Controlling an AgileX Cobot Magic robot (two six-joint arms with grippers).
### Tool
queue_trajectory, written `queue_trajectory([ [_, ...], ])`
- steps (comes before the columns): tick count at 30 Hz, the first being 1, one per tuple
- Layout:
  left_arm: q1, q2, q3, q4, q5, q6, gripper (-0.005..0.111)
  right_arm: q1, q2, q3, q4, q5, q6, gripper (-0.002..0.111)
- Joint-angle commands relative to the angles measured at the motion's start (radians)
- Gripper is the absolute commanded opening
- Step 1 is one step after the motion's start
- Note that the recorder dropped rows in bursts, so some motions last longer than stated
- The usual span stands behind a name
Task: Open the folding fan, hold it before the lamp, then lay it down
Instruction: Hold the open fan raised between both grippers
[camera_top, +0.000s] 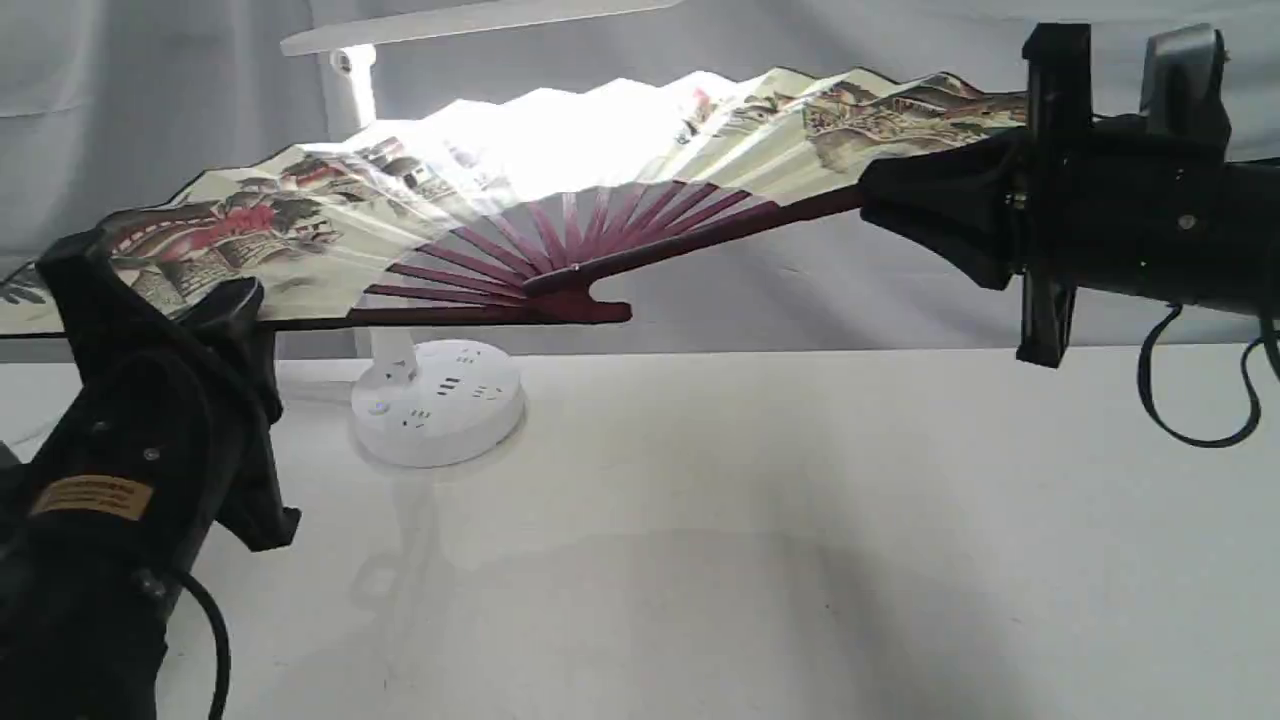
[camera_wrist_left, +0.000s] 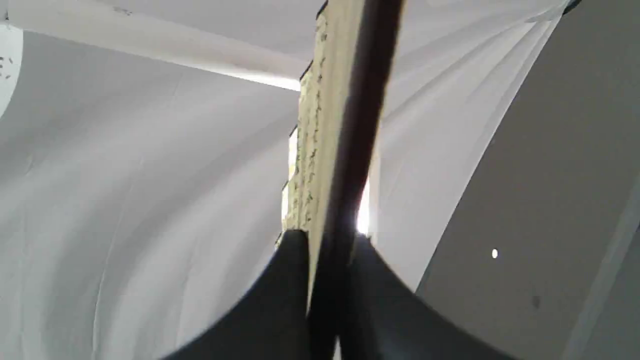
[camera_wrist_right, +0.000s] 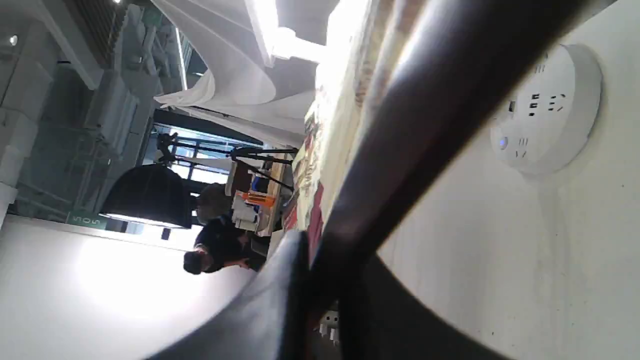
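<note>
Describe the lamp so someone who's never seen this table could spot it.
On the white table, look behind the spread folding fan. The lamp stands there: round socketed base, slim stem, bar head. Unlike the painted fan, it is plain white.

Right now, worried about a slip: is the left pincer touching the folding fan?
Touching. The left wrist view shows the left pincer clamped on the folding fan, fingers pressed against both sides of its dark guard.

The left gripper (camera_top: 150, 300) is roughly level, its fingers pinching one guard of the folding fan (camera_top: 780, 140) tightly between them. The right gripper (camera_top: 875, 200) is lying level, its fingers clamping the other guard.
</note>
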Motion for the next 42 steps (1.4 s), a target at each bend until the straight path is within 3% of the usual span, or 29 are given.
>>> queue_trajectory([
  [1,0.017,-0.013,-0.011,-0.110,-0.103,-0.046,0.000,-0.018,0.003,-0.006,-0.027,-0.143,-0.051,0.000],
  [42,0.017,-0.013,-0.011,-0.122,-0.100,-0.046,0.000,-0.018,0.026,-0.055,-0.027,-0.132,-0.029,0.000],
])
